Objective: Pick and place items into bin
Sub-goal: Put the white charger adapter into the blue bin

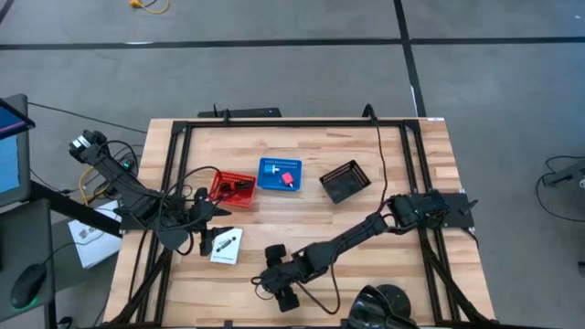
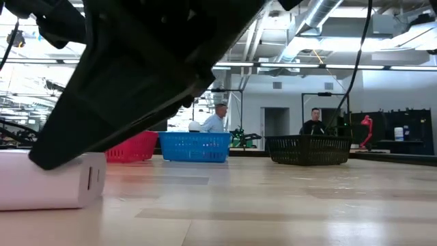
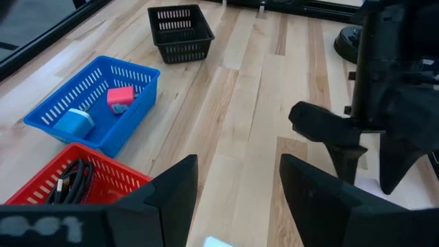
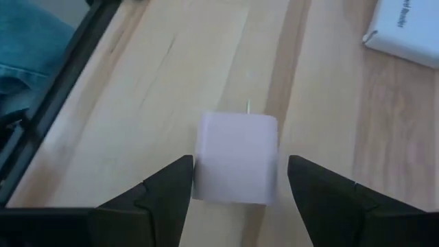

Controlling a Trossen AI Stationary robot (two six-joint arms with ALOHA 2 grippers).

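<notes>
A: What sits on the pale wooden worktop (image 1: pixel 311 219)?

B: Three perforated plastic baskets in a row: a red one (image 1: pixel 231 190) with a dark cord (image 3: pixel 74 180), a blue one (image 1: pixel 279 175) with a blue cube (image 3: pixel 73 123) and a pink cube (image 3: pixel 121 99), and a black one (image 1: pixel 345 181).

A: And the end effectors?

B: The right end effector (image 4: pixel 236 180) is spread apart around a pale pink cube (image 4: pixel 236 158) near the front edge. The left end effector (image 3: pixel 236 180) hangs apart over the white card packet (image 1: pixel 226 247).

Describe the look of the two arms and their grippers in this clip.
Both arms are dark, jointed, with black cables trailing along them. The left gripper and right gripper each end in two matte black, wedge-shaped fingers. A pale marking is visible on the left gripper.
</notes>
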